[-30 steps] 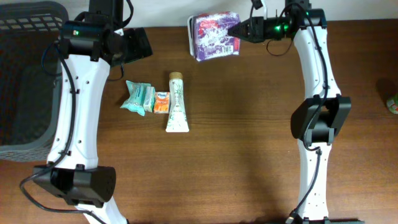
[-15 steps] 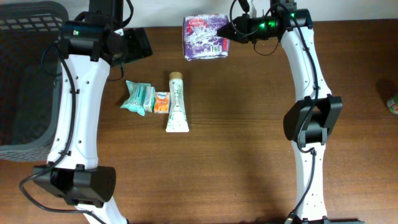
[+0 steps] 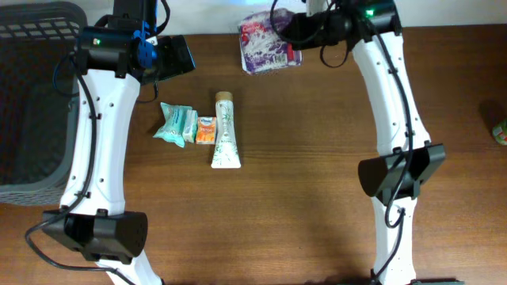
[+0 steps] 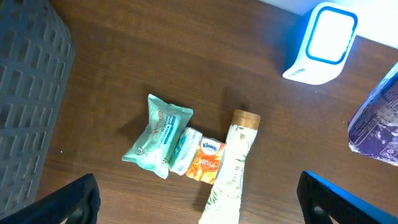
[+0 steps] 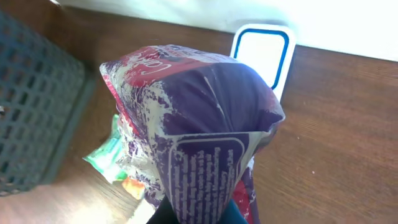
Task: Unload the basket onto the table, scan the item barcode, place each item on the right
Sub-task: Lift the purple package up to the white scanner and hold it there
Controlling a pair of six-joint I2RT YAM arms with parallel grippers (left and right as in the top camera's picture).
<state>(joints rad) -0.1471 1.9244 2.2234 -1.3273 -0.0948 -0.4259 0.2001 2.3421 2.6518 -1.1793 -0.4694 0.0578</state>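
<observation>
right tool [image 3: 297,30] grips the purple packet [image 5: 199,124], lifted above the far edge of the desk [image 3: 317,174] just before the scanner [image 5: 261,53], likely so its barcode faces the window. left tool [image 3: 170,57] hangs wide open and empty, out of the way.

Bright, even light. The far wall [image 3: 444,12] blows out white, washing the purple packet's [image 3: 268,43] far edge. Shadows on the table [image 3: 317,198] are soft.

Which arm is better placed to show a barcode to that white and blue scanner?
Right. The right gripper is shut on the purple packet, close to the scanner; the left gripper hangs open and empty above the table.
</observation>
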